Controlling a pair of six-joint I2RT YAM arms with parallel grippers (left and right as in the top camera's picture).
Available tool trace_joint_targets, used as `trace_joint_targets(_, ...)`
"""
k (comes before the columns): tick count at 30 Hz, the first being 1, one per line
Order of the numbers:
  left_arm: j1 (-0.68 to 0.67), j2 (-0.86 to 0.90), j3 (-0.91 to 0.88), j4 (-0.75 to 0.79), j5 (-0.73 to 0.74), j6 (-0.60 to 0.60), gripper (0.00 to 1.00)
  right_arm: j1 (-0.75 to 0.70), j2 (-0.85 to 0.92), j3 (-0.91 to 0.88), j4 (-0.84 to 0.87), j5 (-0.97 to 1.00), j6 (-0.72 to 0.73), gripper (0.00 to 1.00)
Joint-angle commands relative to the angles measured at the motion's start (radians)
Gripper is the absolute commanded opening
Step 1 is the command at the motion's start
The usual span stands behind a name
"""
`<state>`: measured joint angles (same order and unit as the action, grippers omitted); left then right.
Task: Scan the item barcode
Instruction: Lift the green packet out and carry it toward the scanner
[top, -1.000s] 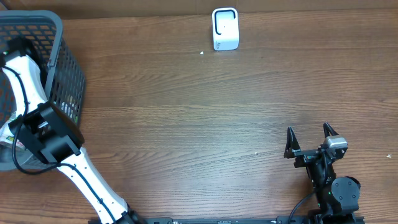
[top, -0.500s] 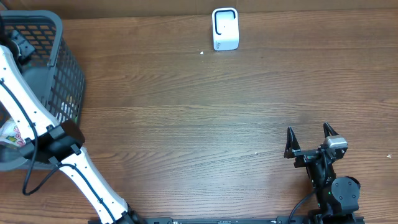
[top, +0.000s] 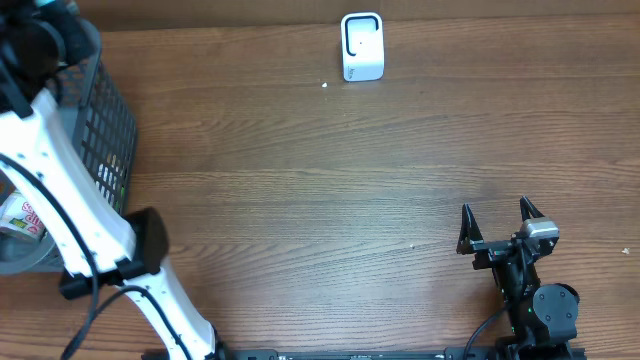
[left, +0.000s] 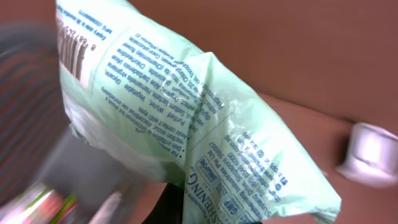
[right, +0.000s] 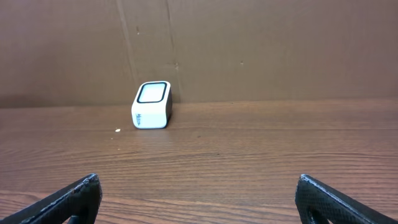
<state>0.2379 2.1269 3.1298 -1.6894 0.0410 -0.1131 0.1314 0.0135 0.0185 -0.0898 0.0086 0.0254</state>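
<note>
At the top left corner of the overhead view, the left arm (top: 70, 200) reaches up over one grey mesh basket (top: 105, 130). Its claw end is cut off by the frame edge, so only a bit of the packet can be picked out from above.

The left wrist view is almost filled by one pale green packet (left: 186, 118), held in the air by the basket. The left gripper (left: 173, 208) is clamped together on the packet's lower edge, with only a dark sliver of it showing beneath the plastic. One barcode (left: 71, 46) sits at the packet's upper left, partly cut off and smeared. The basket and its contents are a blur in this view. From above, one red and white wrapper (top: 22, 215) shows inside it, half hidden by the arm.

One white scanner (top: 362, 45) stands at the far edge of the wooden table (top: 300, 200), well apart from the packet. The right gripper (top: 498, 228) rests near the front right, its two fingers (top: 466, 228) spread wide apart, holding nothing.
</note>
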Motion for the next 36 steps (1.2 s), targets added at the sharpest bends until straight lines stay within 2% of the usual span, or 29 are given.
trace_joint_targets(1,-0.130,-0.015,0.001,0.000,0.170,0.135,0.04,0.002,-0.011,-0.010,0.009,0.013,-0.004,1.00)
trace_joint_targets(5,-0.309,-0.015,-0.121,0.000,0.154,0.136,0.04,0.002,-0.011,-0.010,0.009,0.013,-0.004,1.00)
trace_joint_targets(11,-0.515,-0.018,-0.472,0.000,0.013,0.072,0.04,0.002,-0.011,-0.010,0.009,0.013,-0.004,1.00)
trace_joint_targets(15,-0.570,-0.018,-0.700,0.004,-0.020,-0.021,0.04,0.002,-0.011,-0.010,0.009,0.013,-0.004,1.00)
trace_joint_targets(20,-0.605,-0.018,-0.959,0.088,-0.015,-0.107,0.04,0.002,-0.011,-0.010,0.009,0.013,-0.004,1.00)
trace_joint_targets(24,-0.637,-0.018,-1.146,0.159,-0.027,-0.123,0.04,0.002,-0.011,-0.010,0.009,0.013,-0.004,1.00)
trace_joint_targets(27,-0.663,-0.018,-1.266,0.240,-0.025,-0.053,0.04,0.002,-0.011,-0.010,0.009,0.013,-0.004,1.00)
trace_joint_targets(30,-0.699,-0.018,-1.366,0.337,-0.010,0.106,0.04,0.002,-0.011,-0.010,0.009,0.013,-0.004,1.00)
trace_joint_targets(31,-0.723,-0.018,-1.406,0.372,0.014,0.224,0.05,0.002,-0.011,-0.010,0.009,0.013,-0.004,1.00)
trace_joint_targets(34,-0.759,-0.018,-1.461,0.439,0.005,0.359,0.04,0.002,-0.011,-0.010,0.009,0.013,-0.004,1.00)
trace_joint_targets(36,-0.777,-0.018,-1.485,0.488,-0.032,0.400,0.04,0.002,-0.011,-0.010,0.009,0.013,-0.004,1.00)
